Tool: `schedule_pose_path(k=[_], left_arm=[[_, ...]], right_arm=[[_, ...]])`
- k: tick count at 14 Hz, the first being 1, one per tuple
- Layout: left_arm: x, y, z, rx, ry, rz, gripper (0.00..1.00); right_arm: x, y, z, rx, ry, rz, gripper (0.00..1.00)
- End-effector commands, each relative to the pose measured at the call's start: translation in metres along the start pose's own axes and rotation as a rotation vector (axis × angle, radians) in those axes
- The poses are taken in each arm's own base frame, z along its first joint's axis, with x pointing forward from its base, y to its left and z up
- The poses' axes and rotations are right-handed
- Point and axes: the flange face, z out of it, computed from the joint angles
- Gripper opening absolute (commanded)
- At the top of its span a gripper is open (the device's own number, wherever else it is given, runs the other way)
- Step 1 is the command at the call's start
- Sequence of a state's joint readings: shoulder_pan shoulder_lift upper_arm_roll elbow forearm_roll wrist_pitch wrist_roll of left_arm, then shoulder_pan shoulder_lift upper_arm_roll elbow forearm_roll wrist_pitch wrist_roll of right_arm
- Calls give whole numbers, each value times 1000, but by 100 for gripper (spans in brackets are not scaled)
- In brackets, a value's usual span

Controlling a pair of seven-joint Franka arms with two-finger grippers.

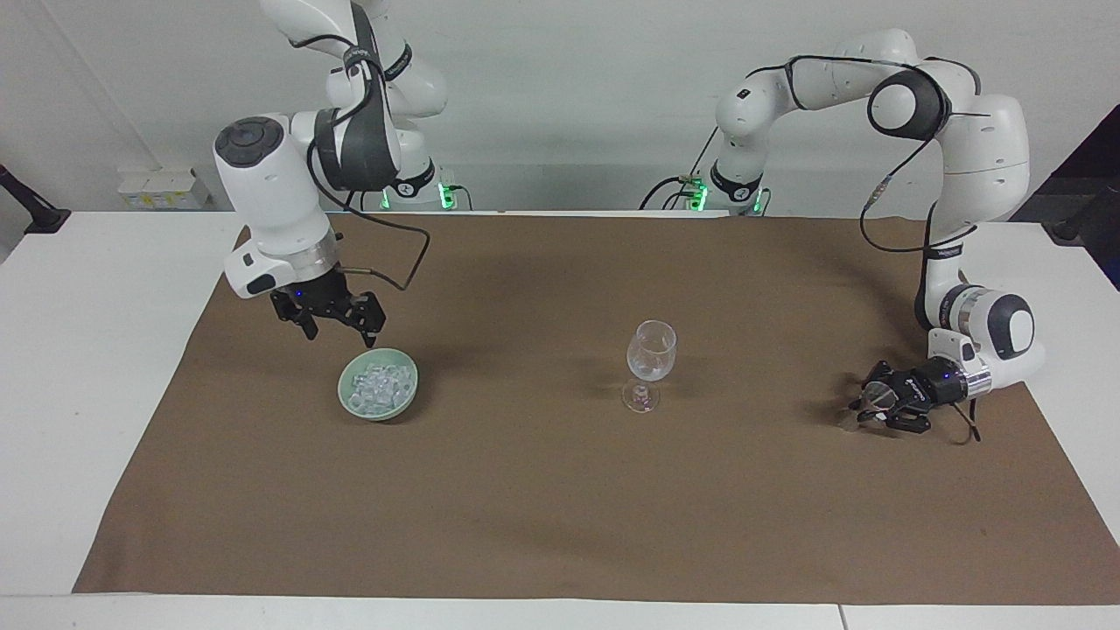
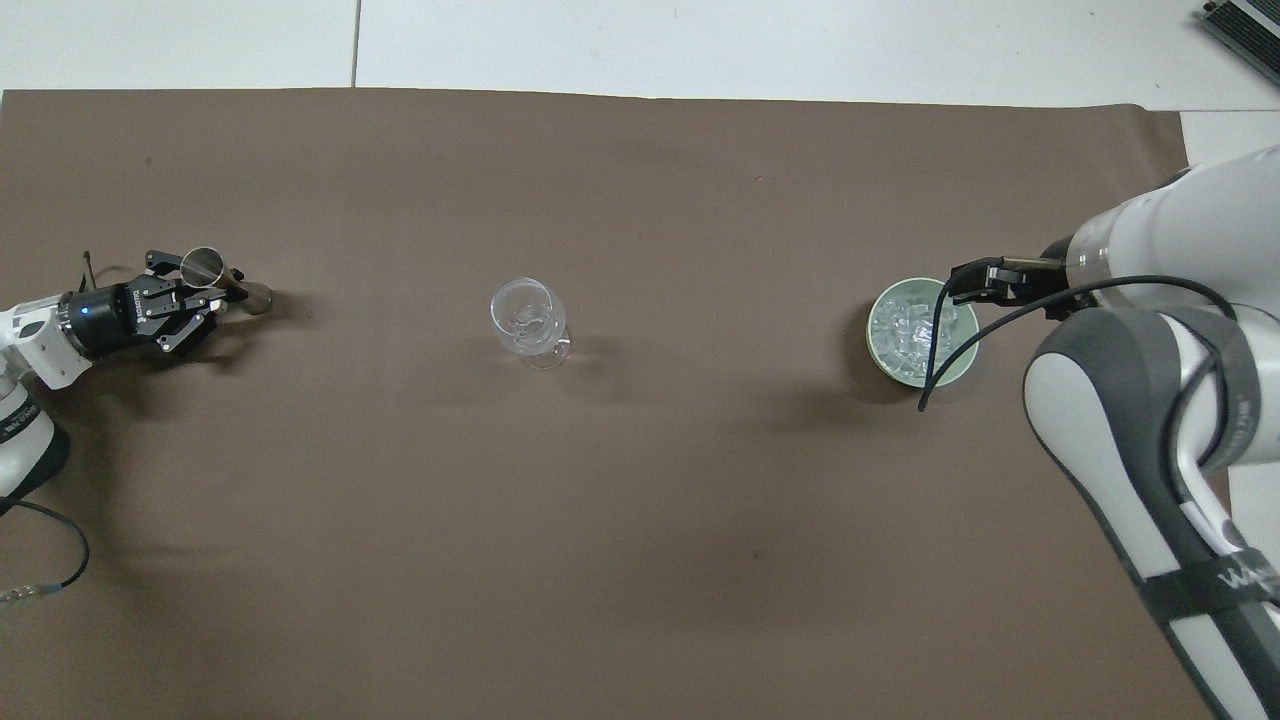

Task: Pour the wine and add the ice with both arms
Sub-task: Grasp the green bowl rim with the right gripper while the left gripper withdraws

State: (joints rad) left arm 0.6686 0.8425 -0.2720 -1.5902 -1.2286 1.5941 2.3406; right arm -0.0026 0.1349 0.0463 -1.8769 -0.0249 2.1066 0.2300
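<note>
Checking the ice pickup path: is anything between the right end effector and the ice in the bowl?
Nothing visible. The right end effector, fingers open, hangs just above the green bowl, by its rim nearer the robots; the ice lies uncovered.

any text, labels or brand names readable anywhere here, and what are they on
None can be read with confidence.
White lettering on the black wrist of the left gripper: too small to read.
White lettering on a dark band of the white right arm: cut off at the frame edge, unreadable.
Pale green bowl, clear stemmed glass, brown mat: no markings.
</note>
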Motion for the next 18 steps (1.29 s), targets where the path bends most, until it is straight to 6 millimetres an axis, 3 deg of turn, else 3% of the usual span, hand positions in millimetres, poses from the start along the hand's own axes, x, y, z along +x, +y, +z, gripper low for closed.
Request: schedule_pose_path(k=[1,3,7,9,11,14,17,18], left_arm=[[-2,-4,1,17,8,4,10],[-2,-4,2,16,8,4,46],[7,-5,-7,21,-7,18,79],[19,-6,-16,25,-25,38,81],[44,-10,-33,2,-92,86,82],[69,-2,-66,-23,-227,98,83],[98,10,-81,-107,-348,104,83],[116,13,-87,-117,-405,97,83]], right_arm=[[5,9,44,4,9,9,100],[0,10,70,-3,-27,13,100],[-12,-7,93,5,-11,-14,100],[-13,-9,94,5,-13,-17,99],[-23,-16,104,1,-35,-33,92],[-29,-16,108,-2,-49,-35,73],[-28,-14,107,-2,-47,-33,58],[-29,-14,108,-4,-50,-34,53]])
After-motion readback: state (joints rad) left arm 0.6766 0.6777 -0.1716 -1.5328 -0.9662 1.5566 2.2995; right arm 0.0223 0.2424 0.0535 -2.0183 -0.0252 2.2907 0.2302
